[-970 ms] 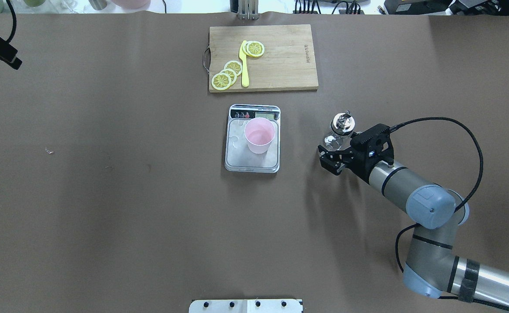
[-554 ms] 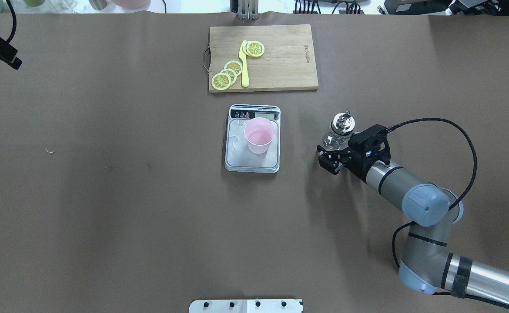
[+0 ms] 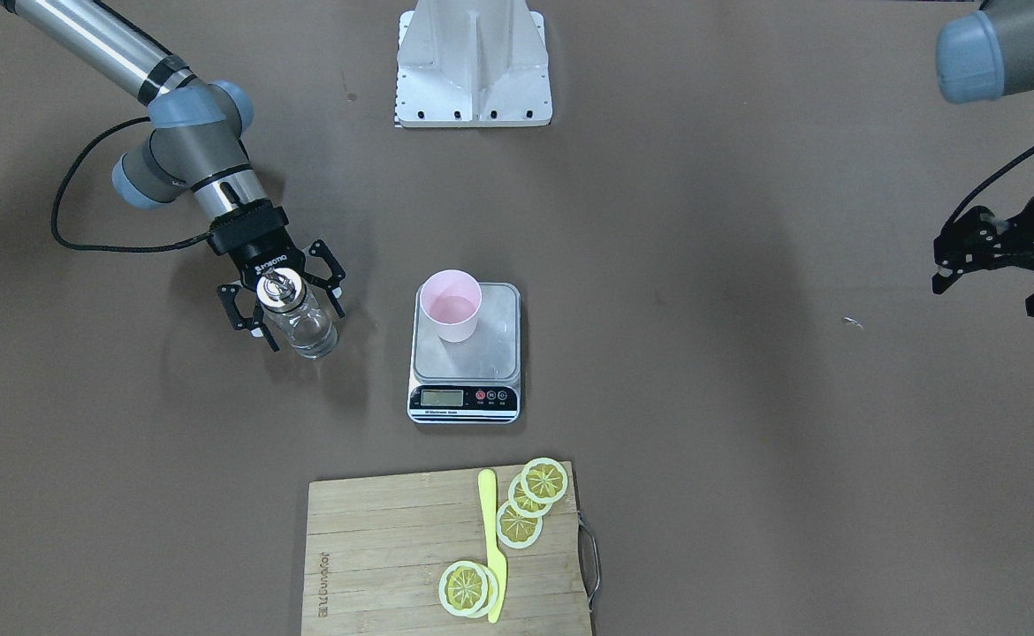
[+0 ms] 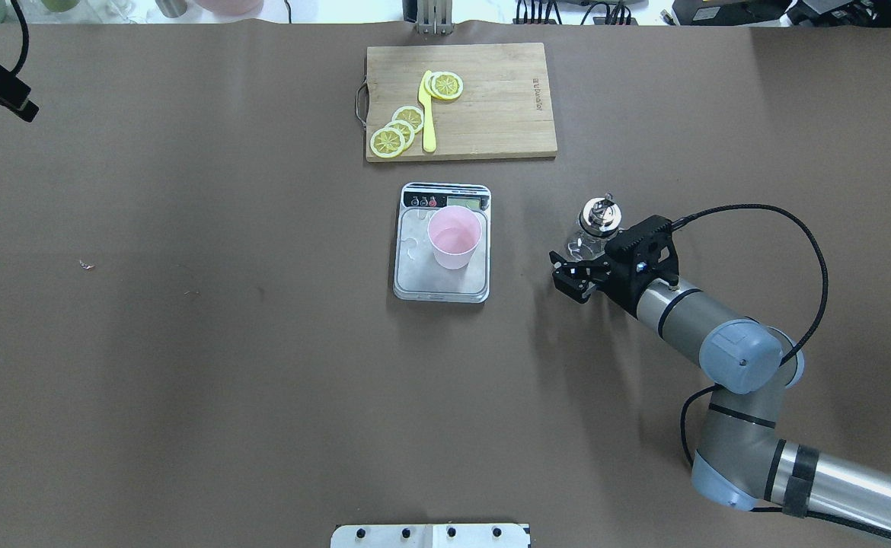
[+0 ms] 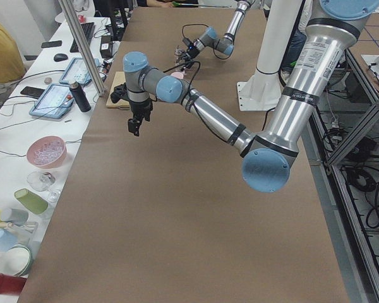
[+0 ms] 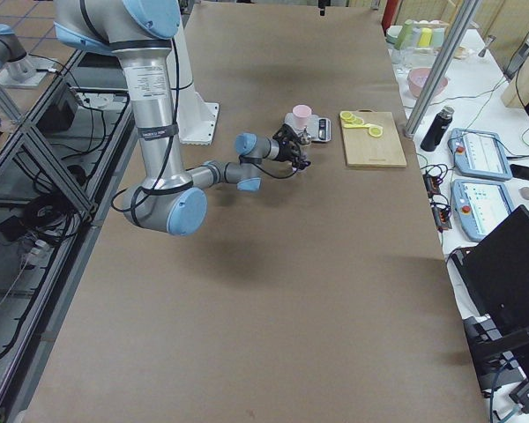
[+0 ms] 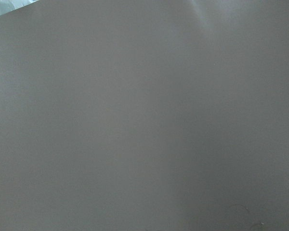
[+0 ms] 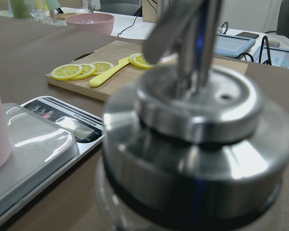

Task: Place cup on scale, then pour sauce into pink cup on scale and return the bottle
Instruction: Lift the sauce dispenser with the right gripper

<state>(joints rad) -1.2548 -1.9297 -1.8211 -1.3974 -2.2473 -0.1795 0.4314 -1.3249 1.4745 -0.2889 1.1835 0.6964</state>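
The pink cup [image 4: 455, 237] stands upright on the silver scale [image 4: 413, 268] at the table's middle; both also show in the front view, cup [image 3: 451, 305] and scale [image 3: 492, 353]. The clear glass bottle [image 4: 596, 224] with a silver spout stands on the table to the scale's right. My right gripper [image 4: 579, 262] is open, low at the bottle, with one finger on each side of it [image 3: 298, 325] and gaps showing. The bottle's metal top [image 8: 197, 144] fills the right wrist view. My left gripper [image 3: 985, 265] is open and empty, raised at the table's far left.
A wooden cutting board [image 4: 491, 99] with lemon slices [image 4: 398, 129] and a yellow knife [image 4: 428, 114] lies beyond the scale. The robot's white base plate [image 3: 473, 62] is at the near edge. The left wrist view shows mostly brown table cover.
My right gripper has moved a little to the left and forward, closer around the bottle. The bottle, cup and scale have not moved.
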